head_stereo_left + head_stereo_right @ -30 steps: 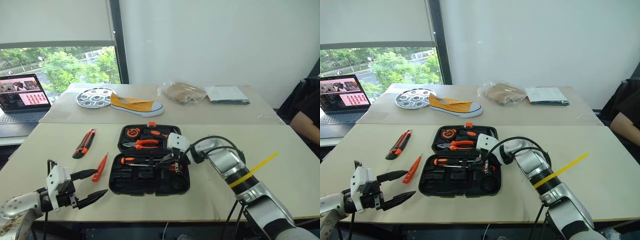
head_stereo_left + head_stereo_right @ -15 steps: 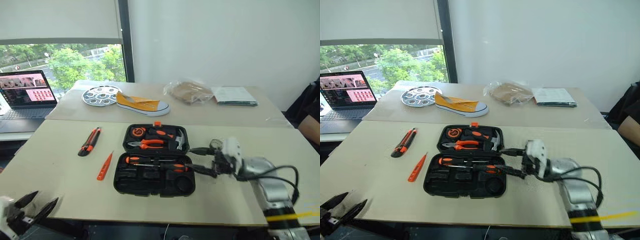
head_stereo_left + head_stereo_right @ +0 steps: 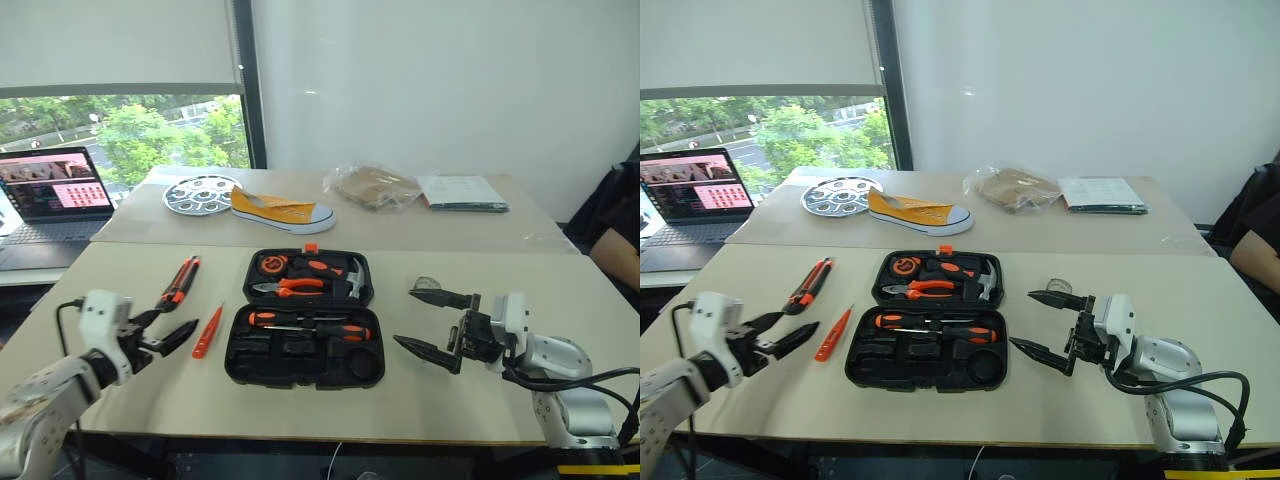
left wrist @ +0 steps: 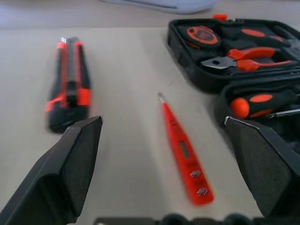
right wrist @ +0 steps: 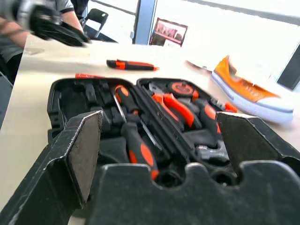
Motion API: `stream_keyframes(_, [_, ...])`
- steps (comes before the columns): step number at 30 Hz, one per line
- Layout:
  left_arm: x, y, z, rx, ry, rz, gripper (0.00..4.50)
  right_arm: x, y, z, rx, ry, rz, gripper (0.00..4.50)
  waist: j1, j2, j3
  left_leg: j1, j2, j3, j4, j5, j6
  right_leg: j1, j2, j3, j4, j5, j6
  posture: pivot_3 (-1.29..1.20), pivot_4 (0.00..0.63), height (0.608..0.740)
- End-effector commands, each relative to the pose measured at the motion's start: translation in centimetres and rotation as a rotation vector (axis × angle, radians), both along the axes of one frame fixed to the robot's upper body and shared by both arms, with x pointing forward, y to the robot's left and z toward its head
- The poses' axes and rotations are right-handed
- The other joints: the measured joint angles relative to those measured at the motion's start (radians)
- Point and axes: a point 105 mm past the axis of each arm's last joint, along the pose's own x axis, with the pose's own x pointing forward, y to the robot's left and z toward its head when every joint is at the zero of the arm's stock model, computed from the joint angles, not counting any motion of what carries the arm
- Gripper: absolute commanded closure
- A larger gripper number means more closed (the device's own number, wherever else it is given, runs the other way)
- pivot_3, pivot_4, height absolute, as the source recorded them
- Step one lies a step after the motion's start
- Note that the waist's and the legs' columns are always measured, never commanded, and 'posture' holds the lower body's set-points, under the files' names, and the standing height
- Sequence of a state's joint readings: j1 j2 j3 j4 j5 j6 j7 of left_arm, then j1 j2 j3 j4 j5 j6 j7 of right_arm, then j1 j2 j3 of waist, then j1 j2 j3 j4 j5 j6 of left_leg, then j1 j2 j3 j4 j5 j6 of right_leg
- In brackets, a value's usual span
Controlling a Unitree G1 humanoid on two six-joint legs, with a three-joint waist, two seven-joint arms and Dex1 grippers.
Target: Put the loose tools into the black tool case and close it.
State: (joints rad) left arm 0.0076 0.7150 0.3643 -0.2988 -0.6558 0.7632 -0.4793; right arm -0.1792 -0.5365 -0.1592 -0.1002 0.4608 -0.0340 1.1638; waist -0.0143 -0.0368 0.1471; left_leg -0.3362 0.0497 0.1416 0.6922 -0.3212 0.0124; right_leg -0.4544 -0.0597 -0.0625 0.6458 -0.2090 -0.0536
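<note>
Left wrist view: slim orange tool (image 4: 183, 151), markings unreadable.

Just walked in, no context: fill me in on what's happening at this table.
A humanoid robot is packing tools into the black tool case, which lies open with two screwdrivers already in it. The right gripper hangs open beside the case, holding nothing. The left gripper is open near the utility knife and the slim orange tool, both loose on the table.
</note>
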Motion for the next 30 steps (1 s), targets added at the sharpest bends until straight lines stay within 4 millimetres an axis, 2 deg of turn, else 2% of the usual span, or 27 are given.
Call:
stream_keyframes(1, [0.8,-0.5,-1.5,0.08,0.088,0.059,0.0,-0.4,1.1,1.6,0.023,-0.053,0.041,0.02,-0.002,0.0,0.0,0.0,0.0,0.0,0.0,0.0,-0.001,-0.001,0.0,0.0,0.0,0.0,0.0,0.0,0.15,0.74])
stream_keyframes(4, [1.3,-0.8,-2.5,0.104,0.128,0.104,0.0,-0.5,1.4,2.1,0.024,-0.064,0.048,0.02,0.003,0.0,0.0,-0.001,0.0,0.0,0.0,0.0,-0.001,-0.001,0.0,-0.001,-0.001,0.0,-0.001,0.0,0.15,0.74])
stream_keyframes(7, [1.5,-2.2,-3.0,0.066,0.139,0.071,0.76,-0.6,1.3,2.5,0.028,-0.07,0.045,0.0,0.007,0.0,0.0,-0.001,-0.001,0.0,0.0,0.0,0.0,-0.001,0.0,-0.001,-0.001,0.0,-0.001,0.0,0.15,0.74])
stream_keyframes(11, [1.3,-2.6,-3.4,0.052,0.158,0.054,2.25,-0.8,1.1,2.3,0.02,-0.063,0.038,0.0,0.015,0.0,0.0,0.0,-0.002,0.0,0.0,-0.001,0.001,0.0,0.0,-0.001,-0.001,0.0,-0.001,0.0,0.15,0.74])
stream_keyframes(16, [1.2,-0.7,-2.2,0.037,0.09,0.073,4.02,-0.9,0.9,2.4,0.013,-0.063,0.031,0.0,0.02,0.0,0.0,-0.001,-0.002,0.0,0.0,-0.001,0.001,0.0,0.0,-0.001,0.0,0.0,-0.001,0.0,0.15,0.74])
stream_keyframes(18, [1.4,-0.6,-0.4,-0.005,-0.005,0.002,4.03,-1.0,0.7,2.5,0.008,-0.064,0.026,0.0,0.019,0.0,0.0,-0.001,-0.001,0.0,0.0,-0.001,0.001,-0.001,0.0,-0.001,-0.001,0.0,-0.001,0.0,0.15,0.74])
stream_keyframes(20, [1.4,-1.2,2.5,-0.023,-0.158,-0.149,4.03,-1.2,0.4,2.7,0.0,-0.063,0.021,0.0,0.02,-0.001,0.001,-0.001,-0.001,0.0,0.0,0.0,0.001,-0.001,0.0,-0.002,-0.001,0.0,-0.001,0.0,0.15,0.74])
stream_keyframes(23, [-0.2,-4.3,5.2,0.025,-0.277,-0.537,4.03,-1.5,0.0,2.7,-0.01,-0.054,0.014,0.0,0.025,-0.002,0.001,-0.002,-0.001,0.0,0.001,0.0,0.001,-0.001,0.001,-0.004,-0.001,-0.001,-0.001,0.0,0.15,0.74])
stream_keyframes(25, [-1.0,-6.2,5.4,0.044,-0.24,-0.755,4.03,-1.7,-0.3,2.5,-0.017,-0.042,0.009,0.0,0.03,-0.001,0.001,-0.002,-0.002,0.0,0.001,-0.001,0.001,-0.001,0.001,-0.005,-0.001,-0.001,-0.001,0.0,0.15,0.74])
stream_keyframes(28, [-1.4,-7.9,3.5,0.233,-0.135,-1.018,4.03,-2.0,-0.5,2.1,-0.035,-0.027,0.011,0.0,0.033,-0.001,0.001,-0.003,-0.004,0.001,0.001,-0.002,0.003,-0.001,0.0,-0.005,-0.001,-0.002,0.001,0.0,0.15,0.74])
stream_keyframes(30, [-0.7,-8.3,2.2,0.352,-0.084,-1.1,4.03,-2.2,-0.4,2.0,-0.043,-0.024,0.014,0.0,0.03,-0.001,0.001,-0.002,-0.005,0.001,0.001,-0.002,0.004,0.0,0.001,-0.005,-0.001,-0.002,0.003,0.0,0.15,0.74])
